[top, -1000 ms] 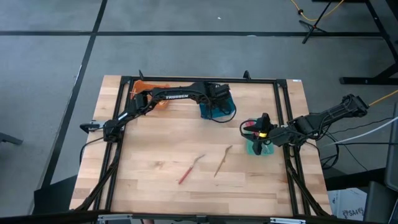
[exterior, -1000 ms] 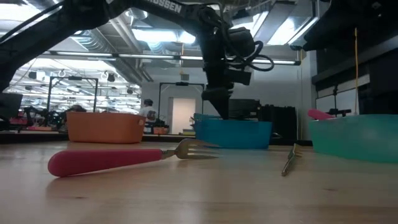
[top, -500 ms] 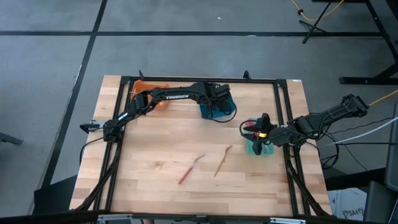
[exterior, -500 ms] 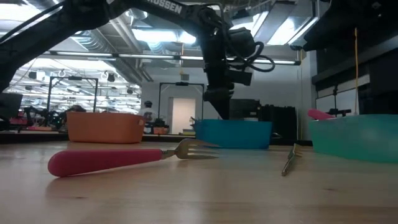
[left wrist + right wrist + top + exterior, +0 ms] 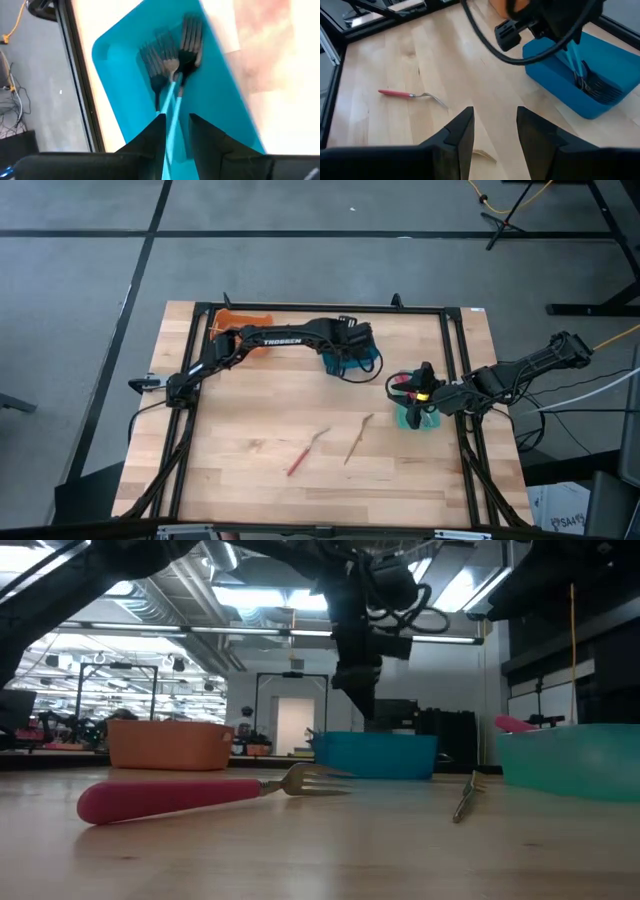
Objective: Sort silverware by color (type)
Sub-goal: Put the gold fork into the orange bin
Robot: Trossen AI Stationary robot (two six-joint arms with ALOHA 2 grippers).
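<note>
Left gripper (image 5: 175, 122) hangs with fingers parted over the blue bin (image 5: 350, 362) at twelve o'clock, forks (image 5: 172, 57) inside; red fork (image 5: 307, 452) and gold fork (image 5: 359, 436) lie at six; right gripper (image 5: 494, 127) open, empty

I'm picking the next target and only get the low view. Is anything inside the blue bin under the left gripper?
Observer: Yes. Several blue-handled forks lie together in the blue bin, with the left gripper open above them.
Operator: I can't make out the right gripper. Where is it?
Observer: The right gripper hangs over the green bin at the table's right side.
Operator: What colour is the utensil beside the red fork?
Observer: Tan. The tan utensil lies to the right of the red fork without touching it, and both are on bare table.
</note>
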